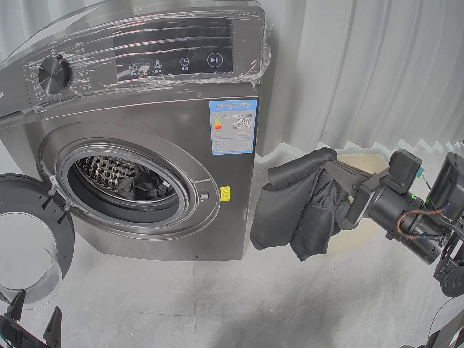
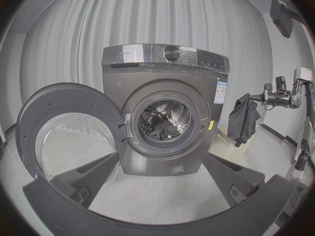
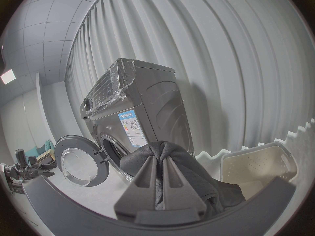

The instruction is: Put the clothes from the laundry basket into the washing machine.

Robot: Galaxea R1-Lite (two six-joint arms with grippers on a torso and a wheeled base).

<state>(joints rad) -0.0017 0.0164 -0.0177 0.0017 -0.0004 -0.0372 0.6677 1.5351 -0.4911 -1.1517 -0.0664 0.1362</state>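
Head view: blue label (image 1: 233, 127) on washing machine (image 1: 159, 114), black garment (image 1: 299, 204) hanging beside.

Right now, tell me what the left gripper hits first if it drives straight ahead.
The left gripper would likely meet the washing machine front, just below its drum opening; depth unclear.

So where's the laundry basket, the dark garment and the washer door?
laundry basket (image 3: 257, 164), right wrist view, perforated inner wall.
dark garment (image 1: 299, 209), head view, hanging middle fold.
washer door (image 2: 70, 141), left wrist view, glass window.
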